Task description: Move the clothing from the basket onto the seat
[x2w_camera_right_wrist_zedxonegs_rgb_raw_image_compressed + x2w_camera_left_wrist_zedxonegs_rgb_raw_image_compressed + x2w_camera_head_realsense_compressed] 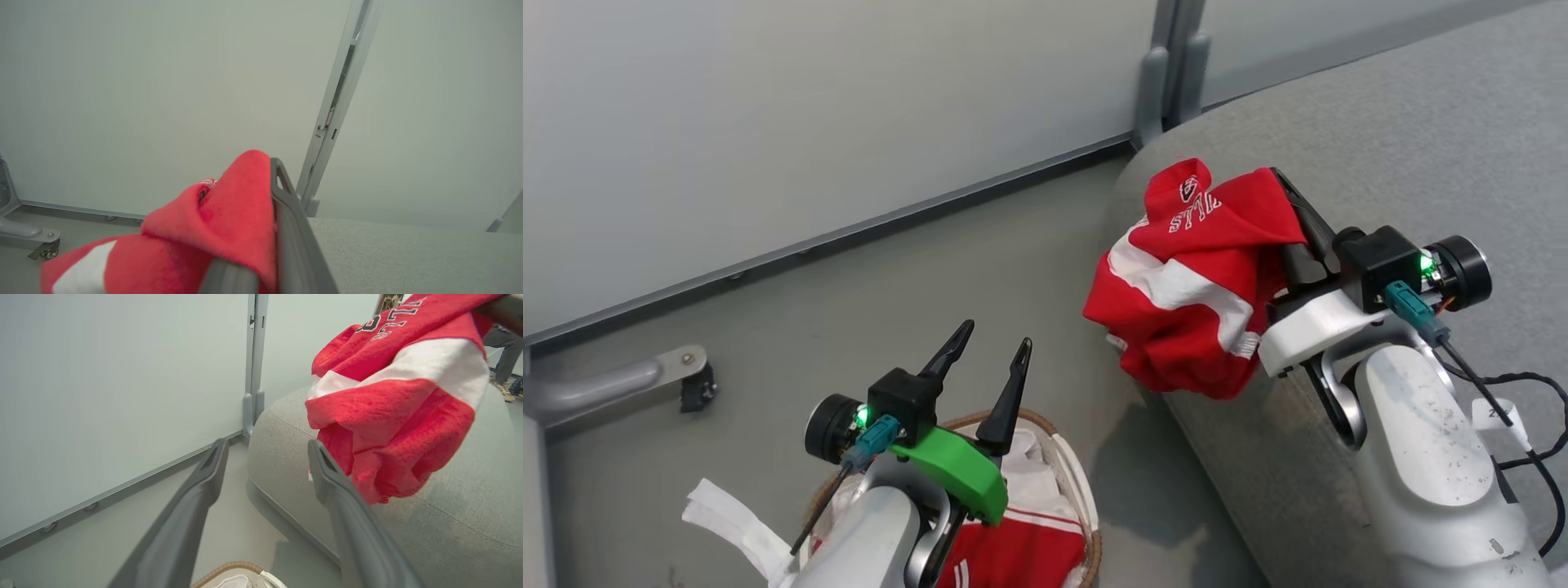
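Right pincer (1282, 204): closed on a red garment (1192, 278); one finger is covered by the cloth.
Held garment: bunched and hung at the rounded corner of the seat (1421, 147), partly past its edge, over the floor (931, 269).
Relation: the broad cushion lies to the right of this pincer, so a release further inward is judged safer.
Left pincer (996, 335): fingers apart, nothing held, above the basket (1037, 420).
Second garment (1021, 547): inside the basket, nearer to the left arm.
Unclear: whether the held garment touches the seat; the basket is cut off below.
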Motion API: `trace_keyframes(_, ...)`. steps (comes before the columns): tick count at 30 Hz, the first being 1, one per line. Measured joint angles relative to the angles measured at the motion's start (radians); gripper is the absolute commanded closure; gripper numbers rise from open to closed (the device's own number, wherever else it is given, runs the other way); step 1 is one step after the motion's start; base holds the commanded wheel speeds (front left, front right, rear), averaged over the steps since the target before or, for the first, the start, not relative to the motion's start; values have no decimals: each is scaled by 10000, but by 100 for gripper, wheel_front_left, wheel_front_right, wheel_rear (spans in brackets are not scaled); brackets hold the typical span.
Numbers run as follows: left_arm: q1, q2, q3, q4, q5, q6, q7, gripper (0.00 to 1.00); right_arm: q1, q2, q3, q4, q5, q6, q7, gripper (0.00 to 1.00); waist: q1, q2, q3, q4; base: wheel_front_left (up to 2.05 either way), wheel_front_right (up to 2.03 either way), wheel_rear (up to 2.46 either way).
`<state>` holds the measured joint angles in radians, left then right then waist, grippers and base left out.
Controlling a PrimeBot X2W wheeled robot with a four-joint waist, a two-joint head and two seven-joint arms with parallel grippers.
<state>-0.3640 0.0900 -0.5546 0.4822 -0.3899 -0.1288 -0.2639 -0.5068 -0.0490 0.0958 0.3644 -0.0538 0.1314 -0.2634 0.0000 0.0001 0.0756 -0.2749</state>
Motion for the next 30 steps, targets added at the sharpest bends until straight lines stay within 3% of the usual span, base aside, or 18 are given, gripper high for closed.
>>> trace_keyframes(14, -5, -29, -589, -299, 31, -2, 0, 0, 81, -12, -727, -56, -454, 0, 2, 100, 0, 0, 542, -2114, 0, 0, 0)
trace_keyframes(22, -244, 282, -857, -464, 42, -2, 0, 0, -528, -173, -1264, 180, -476, 0, 0, 100, 0, 0, 1197, -2201, 0, 0, 0)
trace_keyframes(30, -1196, 892, -1200, -642, 268, -2, 0, 0, -2996, -934, -2535, 667, 31, 0, 0, 100, 1, 0, 2350, -1654, 0, 0, 0)
